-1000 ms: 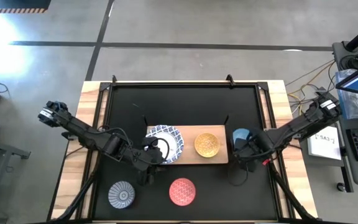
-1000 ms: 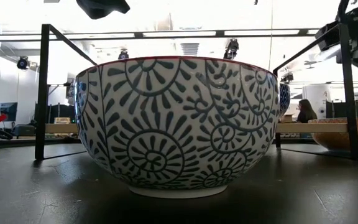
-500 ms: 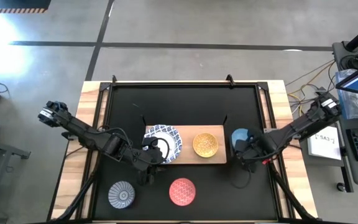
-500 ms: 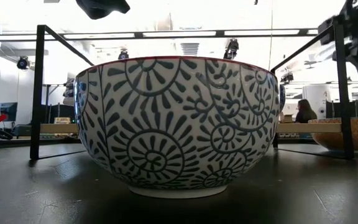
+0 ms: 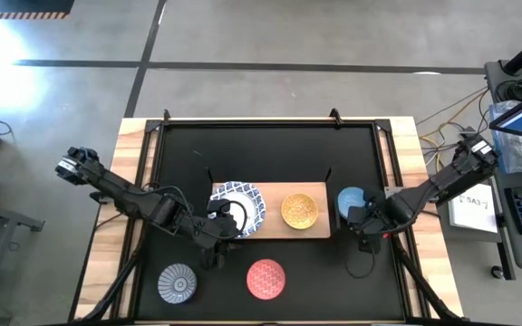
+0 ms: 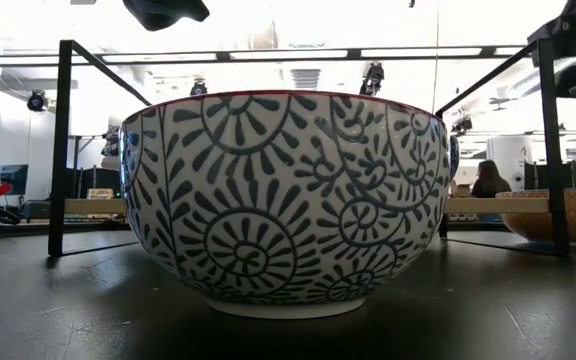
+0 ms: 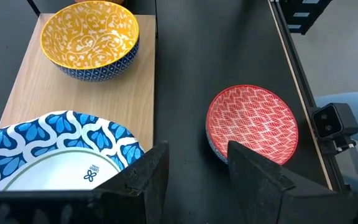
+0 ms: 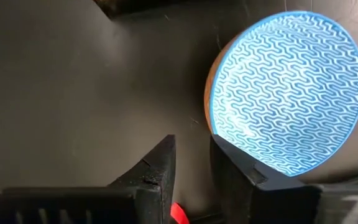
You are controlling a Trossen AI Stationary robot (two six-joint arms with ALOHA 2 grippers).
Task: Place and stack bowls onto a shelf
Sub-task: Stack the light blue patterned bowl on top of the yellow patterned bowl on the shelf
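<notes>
Two bowls sit on my shelf [image 5: 270, 222]: the blue-and-white bowl [image 5: 240, 208] left, the yellow bowl [image 5: 301, 210] right. My left gripper [image 7: 191, 171] hangs open beside the former. My right gripper [image 8: 191, 158], parted, is beside the light blue bowl.

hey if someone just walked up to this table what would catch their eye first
Probably the light-wood shelf in the middle of the black table, carrying a blue-and-white patterned bowl and an orange-yellow bowl. Next, the red bowl and grey ribbed bowl along the near edge, and the light blue bowl beside the right gripper.
</notes>
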